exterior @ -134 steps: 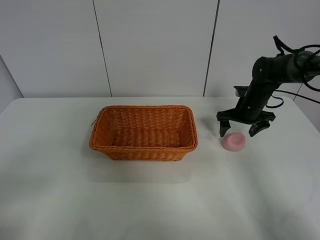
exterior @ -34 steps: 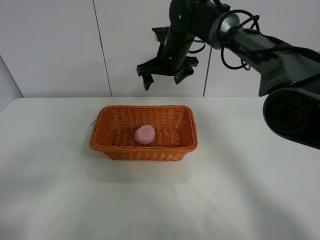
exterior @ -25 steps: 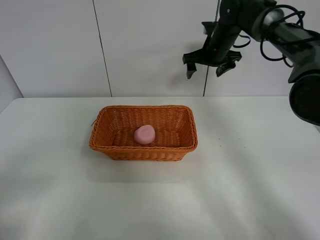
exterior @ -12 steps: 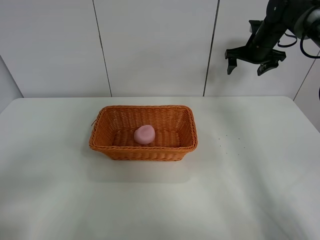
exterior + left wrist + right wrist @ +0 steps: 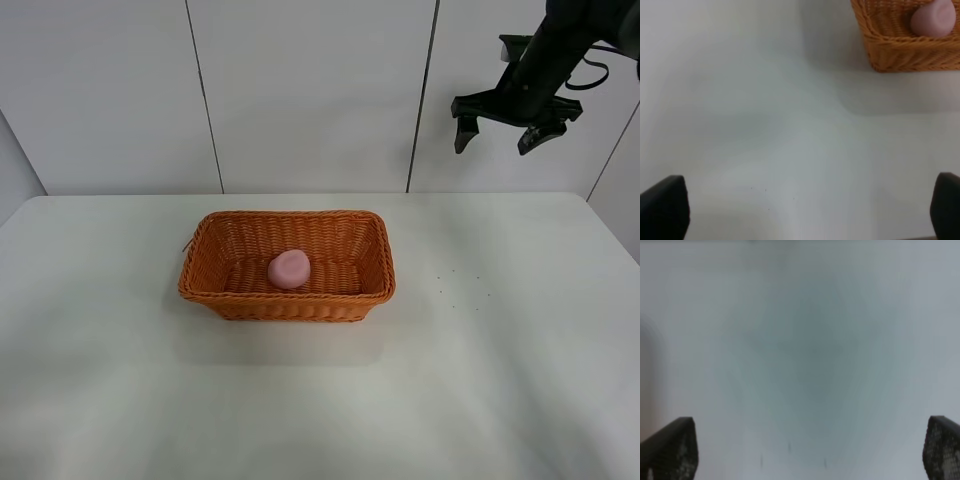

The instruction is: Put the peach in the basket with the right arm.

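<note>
The pink peach [image 5: 289,269] lies inside the orange-brown wicker basket [image 5: 372,236] near the middle of the white table. The left wrist view also catches a corner of the basket [image 5: 890,47] with the peach [image 5: 933,16] in it. My right gripper [image 5: 503,128] hangs open and empty high above the table's far right, well away from the basket. In the right wrist view its fingertips [image 5: 670,448] frame only bare table. My left gripper [image 5: 802,210] is open too, its dark fingertips [image 5: 662,207] wide apart over the table beside the basket.
A white table [image 5: 320,400] carries the basket. White wall panels [image 5: 300,90] stand behind it. The table's right edge runs near the far right of the exterior view.
The peach went from the table beside the basket into the basket. Since then my open right gripper has swung high from above the basket out to the far right.
</note>
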